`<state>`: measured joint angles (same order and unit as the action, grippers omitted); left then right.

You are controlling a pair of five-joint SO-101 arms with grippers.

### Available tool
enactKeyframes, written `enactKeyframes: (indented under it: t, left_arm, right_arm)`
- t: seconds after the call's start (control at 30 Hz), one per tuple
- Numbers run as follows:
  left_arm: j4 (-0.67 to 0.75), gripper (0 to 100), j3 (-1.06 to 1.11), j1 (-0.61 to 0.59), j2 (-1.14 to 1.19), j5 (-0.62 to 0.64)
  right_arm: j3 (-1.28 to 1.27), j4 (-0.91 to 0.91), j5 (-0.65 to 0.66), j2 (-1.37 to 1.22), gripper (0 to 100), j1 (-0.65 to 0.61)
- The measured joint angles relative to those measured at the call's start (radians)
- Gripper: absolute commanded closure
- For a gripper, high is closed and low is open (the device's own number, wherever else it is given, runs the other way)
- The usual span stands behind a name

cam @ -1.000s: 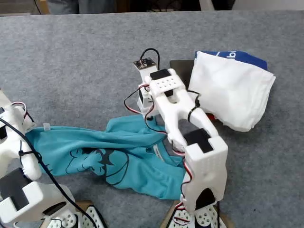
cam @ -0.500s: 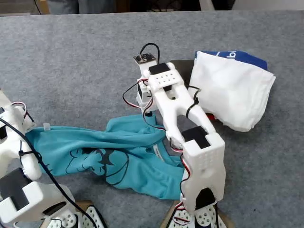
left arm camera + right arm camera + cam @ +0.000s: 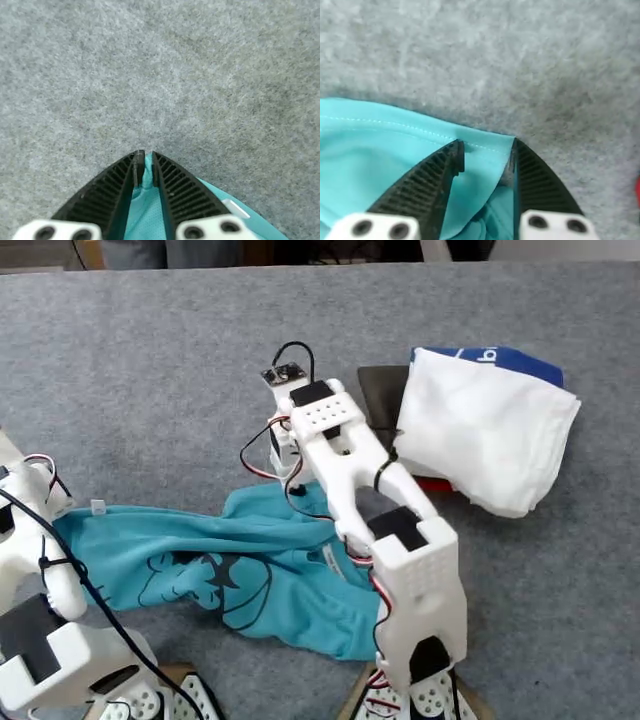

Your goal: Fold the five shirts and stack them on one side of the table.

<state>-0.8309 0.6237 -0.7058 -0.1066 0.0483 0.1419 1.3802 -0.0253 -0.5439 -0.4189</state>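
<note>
A crumpled teal shirt [image 3: 240,565] with a dark print lies across the front of the grey table. My left gripper [image 3: 144,159] is shut on its corner, with teal cloth [image 3: 145,215] pinched between the black fingers; that arm [image 3: 35,570] stands at the table's left edge. My right gripper [image 3: 485,152] is open, its fingers straddling the stitched hem of the teal shirt [image 3: 380,150] at its far edge. The right arm [image 3: 360,500] stretches from the front over the shirt's right half.
A stack of folded shirts sits at the back right: a white one [image 3: 490,430] on top, with blue [image 3: 520,362], red and dark cloth [image 3: 378,392] showing beneath. Bare grey table [image 3: 150,350] spreads across the back left.
My right arm has swung a little to the left, away from the folded stack. The left arm and the teal shirt have stayed put.
</note>
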Motion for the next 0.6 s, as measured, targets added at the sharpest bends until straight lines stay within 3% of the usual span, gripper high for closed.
enactKeyframes:
  t: [0.17,0.6]
  left_arm:
    - [0.0,97,0.0,0.0,0.0,0.0]
    - [0.0,97,0.0,0.0,0.0,0.0]
  right_arm:
    - [0.0,0.0,0.0,-0.012,83.5,0.048]
    - [0.0,-0.009,0.0,-0.012,83.5,0.029]
